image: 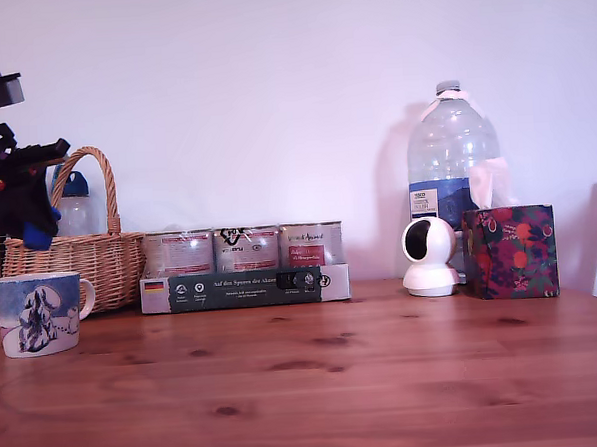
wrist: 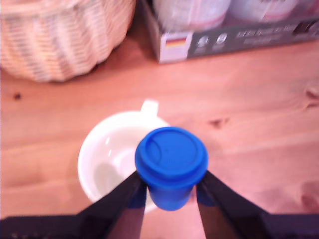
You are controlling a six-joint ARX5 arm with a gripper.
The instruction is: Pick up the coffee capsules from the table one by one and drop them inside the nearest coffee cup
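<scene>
Pincer (wrist: 169, 191) clamps blue coffee capsule (wrist: 171, 164) above coffee cup (wrist: 107, 167).

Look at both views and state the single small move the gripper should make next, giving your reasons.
Probably shift slightly to centre over the mug, then open. The gripper holds the blue plastic coffee capsule above the white-lined ceramic coffee cup, but in the wrist view the capsule overlaps the cup's rim rather than its middle. The exterior view shows the capsule well above the cup.
</scene>
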